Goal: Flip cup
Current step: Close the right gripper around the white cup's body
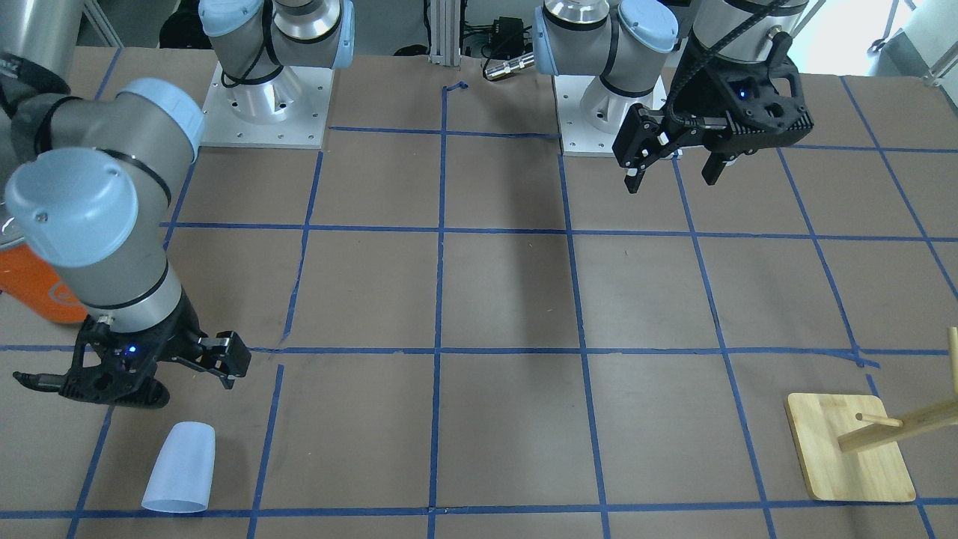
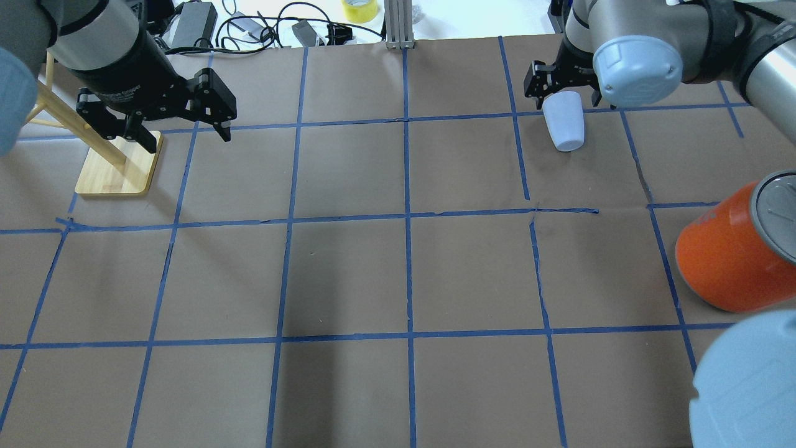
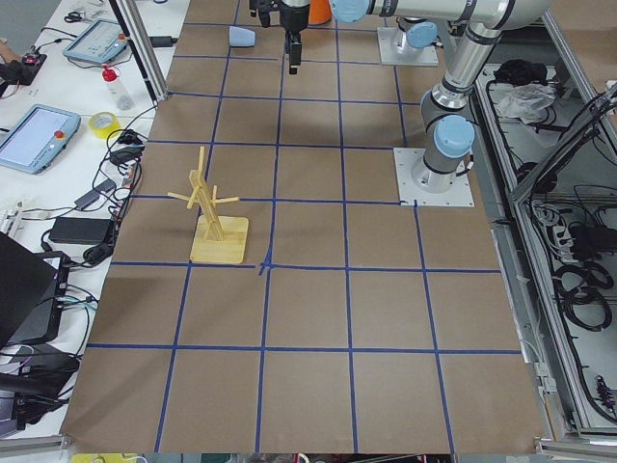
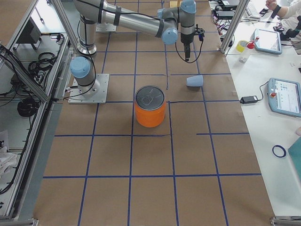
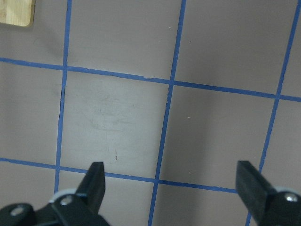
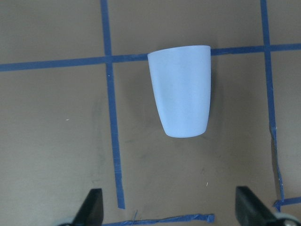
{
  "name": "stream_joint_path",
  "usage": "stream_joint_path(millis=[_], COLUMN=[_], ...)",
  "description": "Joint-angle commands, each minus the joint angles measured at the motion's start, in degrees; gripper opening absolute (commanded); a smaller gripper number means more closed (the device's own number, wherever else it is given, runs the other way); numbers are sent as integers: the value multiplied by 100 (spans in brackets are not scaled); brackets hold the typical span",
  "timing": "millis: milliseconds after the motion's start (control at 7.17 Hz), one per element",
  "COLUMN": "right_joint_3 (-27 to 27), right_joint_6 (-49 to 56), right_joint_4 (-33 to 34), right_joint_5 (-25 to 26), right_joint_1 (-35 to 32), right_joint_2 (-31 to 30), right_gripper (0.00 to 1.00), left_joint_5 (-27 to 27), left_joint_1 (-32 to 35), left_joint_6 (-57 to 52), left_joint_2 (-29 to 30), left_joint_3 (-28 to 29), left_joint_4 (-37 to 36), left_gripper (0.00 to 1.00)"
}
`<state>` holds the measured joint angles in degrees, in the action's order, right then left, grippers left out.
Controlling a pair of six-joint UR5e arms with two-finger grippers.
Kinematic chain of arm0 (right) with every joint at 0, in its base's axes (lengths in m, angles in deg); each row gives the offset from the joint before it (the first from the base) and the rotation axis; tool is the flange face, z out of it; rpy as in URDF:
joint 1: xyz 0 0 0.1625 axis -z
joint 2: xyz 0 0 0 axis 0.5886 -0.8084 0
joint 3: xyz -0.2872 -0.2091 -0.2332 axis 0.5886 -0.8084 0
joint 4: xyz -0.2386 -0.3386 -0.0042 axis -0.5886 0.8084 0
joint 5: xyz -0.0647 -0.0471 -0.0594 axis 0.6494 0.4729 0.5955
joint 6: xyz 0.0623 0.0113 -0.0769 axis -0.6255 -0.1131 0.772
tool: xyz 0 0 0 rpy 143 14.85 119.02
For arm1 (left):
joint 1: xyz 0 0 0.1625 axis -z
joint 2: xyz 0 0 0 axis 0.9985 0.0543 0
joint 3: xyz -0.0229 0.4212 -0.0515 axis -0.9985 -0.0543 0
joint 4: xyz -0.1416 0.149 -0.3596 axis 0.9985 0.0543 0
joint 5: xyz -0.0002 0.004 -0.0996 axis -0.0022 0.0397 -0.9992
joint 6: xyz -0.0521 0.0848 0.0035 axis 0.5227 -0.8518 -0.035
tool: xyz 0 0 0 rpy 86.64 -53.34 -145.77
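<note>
The cup (image 1: 179,468), pale blue-white, lies on its side on the brown table. Its wide mouth end points away from the robot. It also shows in the overhead view (image 2: 564,121), the right wrist view (image 6: 181,89) and the exterior right view (image 4: 194,81). My right gripper (image 1: 127,382) is open and empty. It hovers above the table close to the cup's narrow end and does not touch it; both fingertips frame the lower edge of its wrist view (image 6: 170,207). My left gripper (image 2: 186,138) is open and empty, over bare table (image 5: 171,181), far from the cup.
A large orange can (image 2: 727,255) with a silver top stands on the robot's right, nearer the robot than the cup. A wooden peg stand on a square base (image 2: 118,168) is farther from the robot than the left gripper. Blue tape lines grid the table.
</note>
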<state>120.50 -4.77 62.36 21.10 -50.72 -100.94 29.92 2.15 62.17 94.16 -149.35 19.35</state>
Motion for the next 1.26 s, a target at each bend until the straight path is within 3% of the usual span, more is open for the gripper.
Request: stream_joint_path(millis=[0, 558, 1116], right_joint_3=[23, 128, 199], right_joint_6=[7, 16, 7], right_joint_4=[308, 1677, 1822], right_joint_5=[-2, 137, 69], right_joint_1=[241, 267, 267], right_joint_2=[497, 1113, 1264], right_gripper=[100, 100, 100], left_joint_5=[-2, -2, -2], left_joint_1=[0, 0, 0], left_joint_6=[4, 4, 4], left_joint_2=[-1, -1, -1], left_joint_3=[0, 0, 0], left_joint_4=[4, 3, 4], left_gripper=[100, 100, 100])
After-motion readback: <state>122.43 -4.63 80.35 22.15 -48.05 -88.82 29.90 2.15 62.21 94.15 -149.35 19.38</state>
